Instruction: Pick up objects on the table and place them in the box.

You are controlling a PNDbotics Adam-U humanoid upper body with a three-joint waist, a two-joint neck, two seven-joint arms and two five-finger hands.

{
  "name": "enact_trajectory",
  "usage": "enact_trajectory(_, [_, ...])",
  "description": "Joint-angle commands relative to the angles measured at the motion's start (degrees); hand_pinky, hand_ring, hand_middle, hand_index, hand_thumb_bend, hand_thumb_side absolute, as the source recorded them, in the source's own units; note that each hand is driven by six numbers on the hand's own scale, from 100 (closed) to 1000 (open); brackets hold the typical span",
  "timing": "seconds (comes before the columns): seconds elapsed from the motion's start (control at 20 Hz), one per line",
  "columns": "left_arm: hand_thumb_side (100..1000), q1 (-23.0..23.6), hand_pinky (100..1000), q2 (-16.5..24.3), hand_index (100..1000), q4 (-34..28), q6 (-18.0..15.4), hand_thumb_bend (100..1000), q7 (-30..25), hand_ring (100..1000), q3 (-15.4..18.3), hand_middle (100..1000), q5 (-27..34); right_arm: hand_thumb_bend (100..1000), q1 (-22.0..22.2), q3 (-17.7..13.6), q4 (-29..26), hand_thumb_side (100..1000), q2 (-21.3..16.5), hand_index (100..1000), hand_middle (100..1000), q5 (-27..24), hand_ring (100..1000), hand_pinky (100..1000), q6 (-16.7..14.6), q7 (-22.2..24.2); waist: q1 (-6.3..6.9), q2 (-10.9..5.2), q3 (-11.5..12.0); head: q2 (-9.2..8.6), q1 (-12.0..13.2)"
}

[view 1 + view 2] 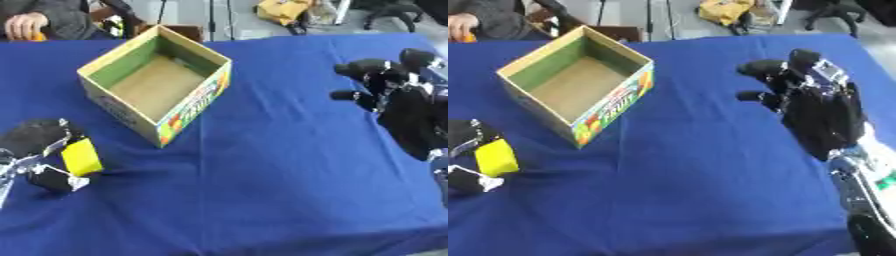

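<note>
An open cardboard box (112,63) with green inner walls stands at the back left of the blue table; nothing shows inside it. My left hand (39,145) is at the left edge, in front of the box, with its fingers curled round a yellow block (81,156). The block is held just above the cloth. My right hand (815,107) hovers over the right side of the table, well away from the box, fingers relaxed and holding nothing.
The blue tablecloth (262,175) covers the whole table. A person sits beyond the far left corner, a hand (24,25) resting near the table edge. Chairs and a yellow bag (282,10) stand past the far edge.
</note>
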Motion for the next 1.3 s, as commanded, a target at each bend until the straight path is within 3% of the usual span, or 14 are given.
enact_trajectory(0.05, [177,0.25,305,1.83,593,-1.41,-0.22,377,-1.1,354,0.8,380,1.44,100,-0.17,-0.27,-1.32,1000,-0.94,791,786,0.28,1000,819,-0.11,0.2,-0.05,-0.53,0.13,0.51,-0.23])
enact_trajectory(0.25, [213,0.71,324,2.85,618,-3.33,-0.23,389,-2.74,372,1.51,399,3.72,100,-0.13,-0.3,-1.32,1000,-1.02,791,786,0.25,1000,818,-0.18,0.17,-0.1,-0.61,0.39,0.51,-0.4])
enact_trajectory(0.45, [444,0.96,399,3.21,679,-4.18,-1.0,628,-5.02,446,1.67,469,4.7,100,-0.12,-0.28,-1.32,1000,-1.05,790,786,0.21,1000,819,-0.22,0.21,-0.13,-0.66,0.42,0.49,-0.47])
enact_trajectory(0.6, [514,1.02,410,3.22,688,-4.3,-2.15,696,-6.96,457,1.81,481,5.08,100,-0.08,-0.29,-1.32,1000,-1.07,790,786,0.21,1000,818,-0.31,0.23,-0.22,-0.69,0.41,0.48,-0.46])
enact_trajectory(0.7, [522,1.04,409,3.16,687,-4.32,-2.66,686,-7.84,456,1.95,480,5.25,100,-0.04,-0.29,-1.32,1000,-1.07,790,786,0.22,1000,818,-0.37,0.24,-0.28,-0.69,0.4,0.51,-0.46])
enact_trajectory(0.85, [374,1.05,384,3.14,669,-4.37,-2.52,508,-8.23,438,2.26,466,5.23,100,0.01,-0.32,-1.32,1000,-1.07,790,786,0.23,1000,818,-0.41,0.21,-0.35,-0.72,0.43,0.57,-0.45])
enact_trajectory(0.9, [275,1.04,372,3.16,651,-4.42,-2.21,347,-8.08,428,2.39,452,5.12,100,0.02,-0.32,-1.32,1000,-1.07,790,786,0.21,1000,818,-0.42,0.21,-0.37,-0.74,0.46,0.59,-0.47])
enact_trajectory(0.95, [251,1.03,366,3.17,645,-4.52,-1.73,295,-7.7,423,2.54,446,5.03,100,0.04,-0.32,-1.32,1000,-1.06,790,786,0.2,1000,818,-0.43,0.22,-0.38,-0.76,0.49,0.6,-0.48])
enact_trajectory(1.0, [169,1.02,344,3.19,621,-4.65,-1.13,144,-7.19,403,2.71,425,4.93,100,0.06,-0.33,-1.32,1000,-1.07,790,786,0.19,1000,818,-0.43,0.21,-0.39,-0.79,0.51,0.59,-0.49])
enact_trajectory(1.1, [148,1.02,327,3.2,603,-4.92,0.06,100,-6.11,388,3.0,409,4.76,100,0.09,-0.35,-1.32,1000,-1.08,790,786,0.17,1000,818,-0.44,0.18,-0.38,-0.84,0.53,0.59,-0.53])
enact_trajectory(1.3, [151,1.0,300,3.24,574,-5.32,1.43,100,-4.81,364,3.43,385,4.81,100,0.15,-0.38,-1.32,1000,-1.12,790,786,0.11,1000,818,-0.44,0.14,-0.35,-0.92,0.48,0.59,-0.64])
